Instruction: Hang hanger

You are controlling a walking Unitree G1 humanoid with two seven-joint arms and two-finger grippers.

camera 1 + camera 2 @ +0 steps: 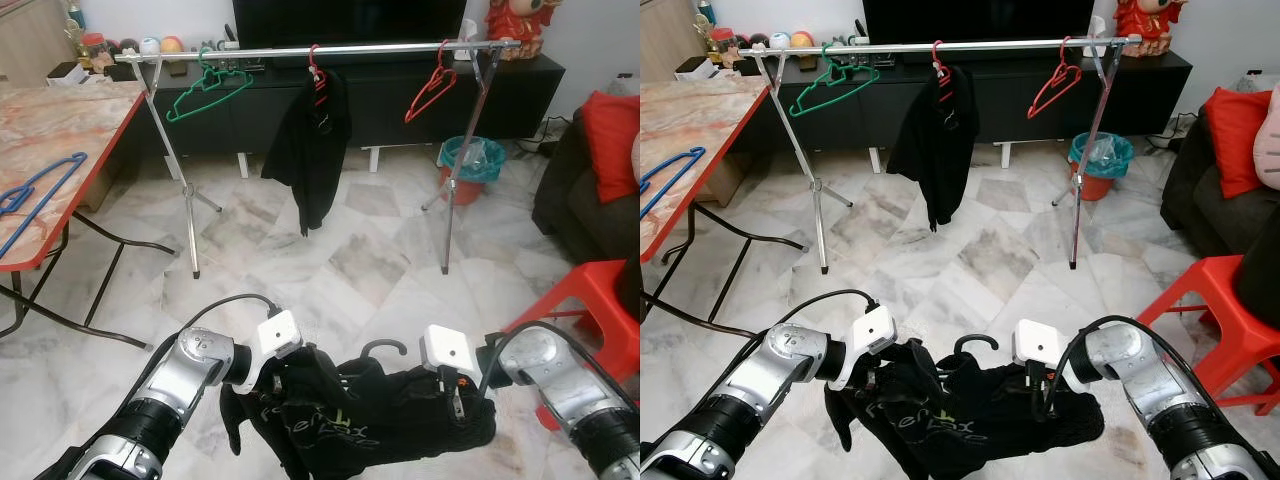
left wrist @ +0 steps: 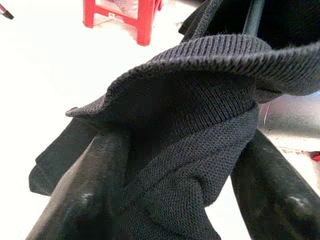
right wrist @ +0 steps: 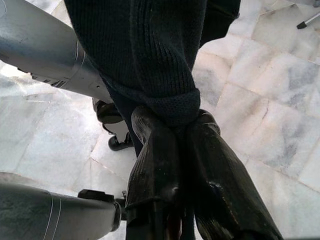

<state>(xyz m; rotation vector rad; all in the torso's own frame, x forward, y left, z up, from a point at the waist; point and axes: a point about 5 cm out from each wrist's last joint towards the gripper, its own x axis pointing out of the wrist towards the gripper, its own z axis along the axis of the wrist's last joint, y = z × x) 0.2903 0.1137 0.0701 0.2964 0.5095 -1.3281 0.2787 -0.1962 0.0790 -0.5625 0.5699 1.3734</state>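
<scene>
Between us hangs the black sweater [image 1: 370, 415] on its hanger [image 1: 384, 347], well short of the rail [image 1: 300, 50]. Left fingers [image 2: 90, 195] and right fingers [image 3: 160, 150] each pinch soft, floppy knit; we'd rather hold the stiff hanger.

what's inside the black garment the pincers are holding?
A black hanger hook pokes out of the black garment at its top. The rest of the hanger is covered. Left pincer and right pincer grip the fabric.

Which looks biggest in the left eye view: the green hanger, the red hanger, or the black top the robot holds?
1. Black top, but it is nearest the camera.
2. Green hanger.
3. Red hanger, a bit smaller, though turned partly edge-on.
</scene>
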